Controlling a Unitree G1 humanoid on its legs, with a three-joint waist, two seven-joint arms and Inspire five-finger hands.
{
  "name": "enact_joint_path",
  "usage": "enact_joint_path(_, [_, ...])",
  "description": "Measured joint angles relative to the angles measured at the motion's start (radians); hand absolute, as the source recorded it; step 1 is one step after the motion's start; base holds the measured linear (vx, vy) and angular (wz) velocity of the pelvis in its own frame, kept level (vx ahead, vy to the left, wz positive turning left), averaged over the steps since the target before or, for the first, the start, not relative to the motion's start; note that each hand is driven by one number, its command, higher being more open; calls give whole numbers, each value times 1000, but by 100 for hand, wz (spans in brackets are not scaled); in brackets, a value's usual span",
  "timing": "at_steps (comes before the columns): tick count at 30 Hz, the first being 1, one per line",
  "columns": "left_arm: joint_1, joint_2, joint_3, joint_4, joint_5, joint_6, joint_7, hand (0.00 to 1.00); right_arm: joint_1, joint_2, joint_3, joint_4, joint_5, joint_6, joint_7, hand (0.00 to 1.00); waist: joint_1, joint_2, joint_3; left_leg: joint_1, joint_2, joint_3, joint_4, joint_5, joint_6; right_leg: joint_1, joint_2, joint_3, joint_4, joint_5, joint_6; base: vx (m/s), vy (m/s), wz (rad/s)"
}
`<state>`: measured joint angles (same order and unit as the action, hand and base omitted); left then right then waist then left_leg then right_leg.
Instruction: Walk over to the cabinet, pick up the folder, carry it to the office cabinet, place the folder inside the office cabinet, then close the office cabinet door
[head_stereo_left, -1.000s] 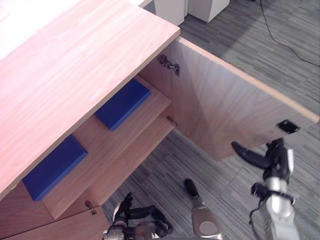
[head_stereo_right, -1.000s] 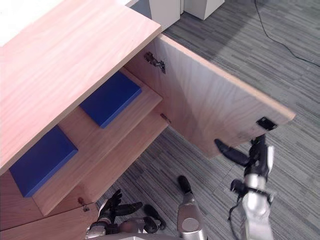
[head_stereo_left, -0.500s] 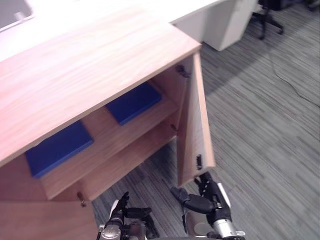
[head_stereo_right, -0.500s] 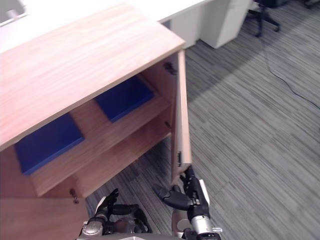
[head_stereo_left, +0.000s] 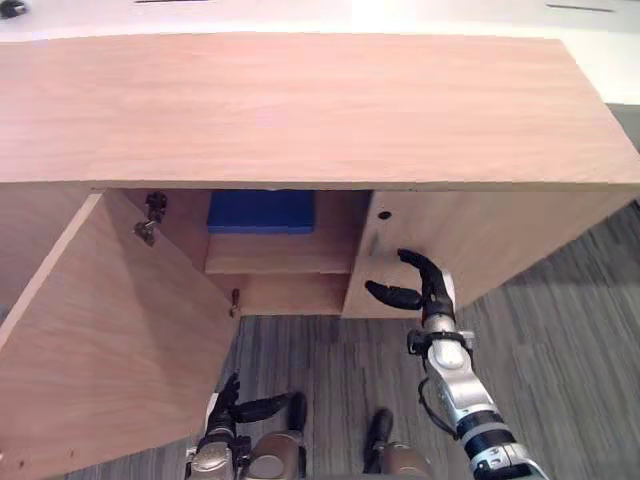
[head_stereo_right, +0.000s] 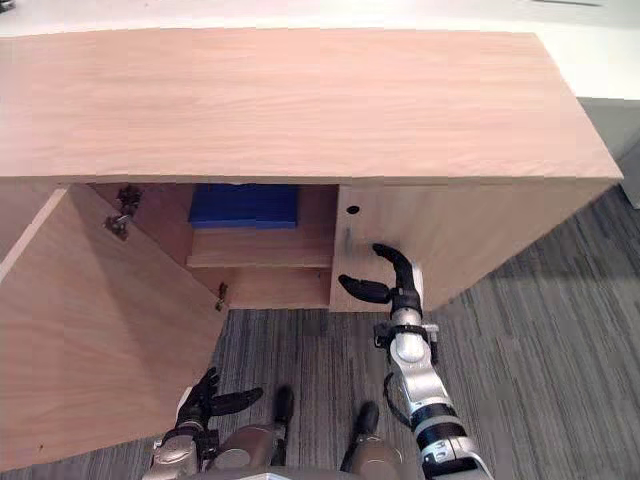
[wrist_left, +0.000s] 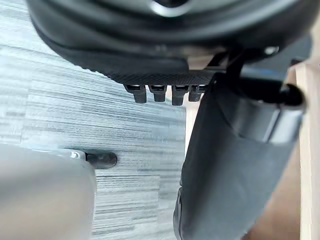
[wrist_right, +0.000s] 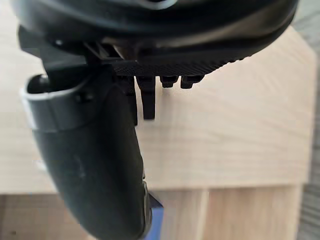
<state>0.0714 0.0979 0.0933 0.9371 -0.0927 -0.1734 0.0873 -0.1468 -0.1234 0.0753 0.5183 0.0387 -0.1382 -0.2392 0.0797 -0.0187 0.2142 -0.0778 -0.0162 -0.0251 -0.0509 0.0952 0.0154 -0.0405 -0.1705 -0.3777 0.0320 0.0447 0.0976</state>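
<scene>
With the blue folder (head_stereo_left: 260, 212) on the shelf (head_stereo_left: 278, 263) at 12 o'clock, push the right door (head_stereo_left: 490, 240) at 3 o'clock flush using your right hand (head_stereo_left: 424, 294), fingers spread wide, while the left hand (head_stereo_left: 233, 403) hangs slack and open at 7 o'clock.

The folder (head_stereo_left: 260, 212) lies on the shelf (head_stereo_left: 275, 262) inside the office cabinet (head_stereo_left: 300, 100), toward the back. The left door (head_stereo_left: 110, 340) stands open on the left, angled toward the robot. The right hand (head_stereo_left: 415, 285) is just before the right door (head_stereo_left: 480, 240), at its inner edge. The left hand (head_stereo_left: 235, 405) is low over the floor (head_stereo_left: 560, 330).
</scene>
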Motion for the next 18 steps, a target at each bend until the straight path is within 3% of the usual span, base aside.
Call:
enact_joint_path(6, [32,6,36,-28,-7,10,-2,100,56,37,-37,40,0,-27,16,100,14,1,0,11,-20,-55,-26,4,-1,4,-20,-24,62,-41,6,92,2,50])
enact_joint_path(7, [64,-6,41,-81,-35,1,-5,100,149,36,-112,81,-1,-29,44,100,-6,14,-6,0,-30,-175,17,-7,-2,3,-27,46,177,-82,-43,169,46,182])
enact_joint_path(8, [73,-4,47,-95,-62,-5,-5,100,185,39,-131,98,-1,-26,53,100,-9,14,-9,-4,-30,-214,24,-8,-3,2,-24,82,200,-103,-48,161,54,219])
enact_joint_path(9, [91,2,75,-120,-96,-10,-4,100,228,54,-157,142,-1,-20,65,100,-5,6,-13,-6,-37,-260,18,-4,-6,5,-22,145,211,-135,-40,118,-17,147])
enact_joint_path(10, [114,10,124,-137,-131,-10,0,100,256,71,-162,217,1,-1,71,100,8,-22,-30,-9,-57,-298,8,14,-3,29,-30,170,198,-163,-32,133,-99,142])
enact_joint_path(11, [127,21,161,-147,-153,-8,5,100,268,81,-163,268,4,16,78,100,18,-41,-42,-20,-81,-331,5,23,-9,56,-41,145,169,-190,-23,119,-138,103])
enact_joint_path(12, [131,22,172,-150,-163,-8,6,100,268,82,-163,284,5,21,80,100,22,-37,-39,-26,-84,-344,4,28,-12,60,-43,128,163,-196,-15,50,-165,85])
enact_joint_path(15, [188,17,198,-250,-174,-6,11,100,275,85,-172,295,7,26,85,100,30,10,-40,-24,-79,-386,-34,68,-27,106,-33,46,126,-205,-2,-41,-128,67])
enact_joint_path(18, [218,18,226,-373,-188,-6,10,100,268,84,-196,270,7,26,82,100,50,18,-39,-22,-67,-409,-38,75,-32,126,-22,11,120,-210,0,-103,-72,38])
